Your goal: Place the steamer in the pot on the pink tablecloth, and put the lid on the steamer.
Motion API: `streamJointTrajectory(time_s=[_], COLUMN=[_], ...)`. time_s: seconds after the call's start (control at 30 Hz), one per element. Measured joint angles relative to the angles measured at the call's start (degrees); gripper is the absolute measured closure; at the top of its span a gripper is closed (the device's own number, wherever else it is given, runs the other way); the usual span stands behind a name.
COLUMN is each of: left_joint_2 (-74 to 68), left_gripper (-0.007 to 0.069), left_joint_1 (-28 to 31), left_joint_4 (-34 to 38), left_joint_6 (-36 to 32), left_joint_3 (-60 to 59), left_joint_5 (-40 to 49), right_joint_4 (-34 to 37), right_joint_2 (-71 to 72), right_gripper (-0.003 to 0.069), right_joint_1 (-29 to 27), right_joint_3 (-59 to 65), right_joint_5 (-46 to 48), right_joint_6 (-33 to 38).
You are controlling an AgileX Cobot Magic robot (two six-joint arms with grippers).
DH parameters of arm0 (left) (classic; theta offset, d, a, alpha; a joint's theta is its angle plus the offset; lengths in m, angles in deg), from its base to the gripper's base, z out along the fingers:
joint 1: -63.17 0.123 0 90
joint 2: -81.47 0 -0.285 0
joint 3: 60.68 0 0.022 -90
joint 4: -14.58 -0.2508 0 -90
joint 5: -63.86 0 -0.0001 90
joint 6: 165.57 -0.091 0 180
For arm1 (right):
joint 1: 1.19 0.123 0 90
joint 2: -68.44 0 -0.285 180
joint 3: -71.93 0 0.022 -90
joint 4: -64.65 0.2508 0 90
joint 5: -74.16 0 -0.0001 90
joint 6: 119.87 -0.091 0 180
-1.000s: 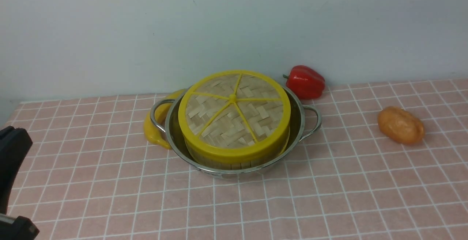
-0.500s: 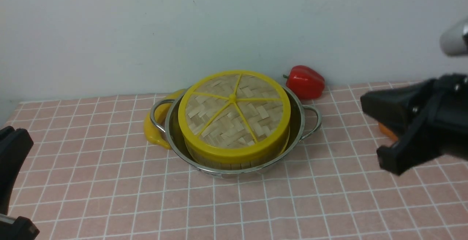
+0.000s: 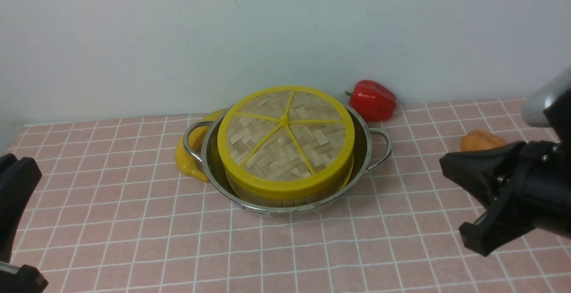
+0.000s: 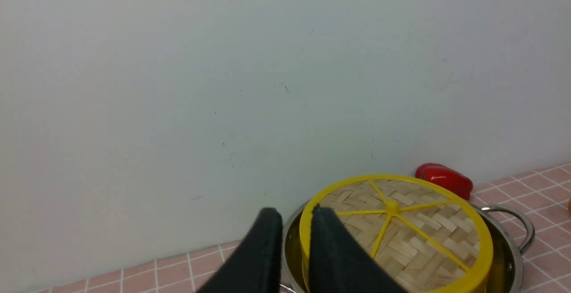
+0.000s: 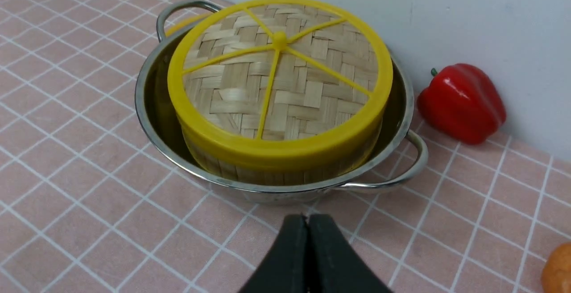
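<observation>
A: What do we log as changed?

B: Our right arm. One second ago the front view did not show it; at half a second it stood over the brown lump (image 3: 481,140). Now it sits lower in that view, uncovering more of the lump. Our left arm has hardly shifted.

A: And the grippers?

B: Right gripper (image 5: 305,224): tips pressed together, nothing between them. Left gripper (image 4: 296,219): tips a little spread, a narrow gap, nothing pinched.

A: Position of the work?

B: Unchanged over the three front frames. The steamer (image 3: 285,200) sits inside the pot (image 3: 261,210), on the pink tablecloth (image 3: 178,248). The lid (image 3: 267,150) lies over the steamer, its yellow rim around the top. The red pepper (image 3: 373,100) remains behind the pot, toward our right.

A: Then what does the arm's motion mean for us?

B: Both placements look complete, in our judgement. With neither gripper carrying anything, we read the motion as a retreat rather than a fresh approach. We cannot see beneath the lid, so its seating all round is unverified.

A: Next?

B: Park both arms, avoiding the handles; a snag could shift the pot.
</observation>
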Motion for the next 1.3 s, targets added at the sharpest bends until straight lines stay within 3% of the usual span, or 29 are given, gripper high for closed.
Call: streamJointTrajectory(time_s=[0.2, 0.4, 0.57, 0.83, 1.3], left_joint_2=[0.00, 0.00, 0.00, 0.00, 0.00], left_gripper=[0.0519, 0.0508, 0.0499, 0.0480, 0.0465], left_joint_1=[0.00, 0.00, 0.00, 0.00, 0.00], left_joint_4=[-0.06, -0.06, -0.06, -0.06, -0.06], left_joint_6=[0.00, 0.00, -0.06, -0.06, -0.08], left_joint_3=[0.00, 0.00, 0.00, 0.00, 0.00], left_joint_5=[0.00, 0.00, 0.00, 0.00, 0.00], right_joint_4=[-1.77, -1.02, -0.16, 0.45, 0.60], right_joint_2=[11.27, 28.73, 42.84, 55.18, 55.32], right_gripper=[0.0627, 0.0603, 0.0578, 0.0547, 0.0515], right_joint_1=[-11.83, -26.53, -33.88, -37.51, -37.51], right_joint_3=[6.20, 20.01, 31.33, 37.25, 37.32], right_joint_5=[-4.11, -8.74, -9.16, -8.63, -8.31], right_joint_6=[-1.02, -6.83, -8.14, -8.21, -8.60])
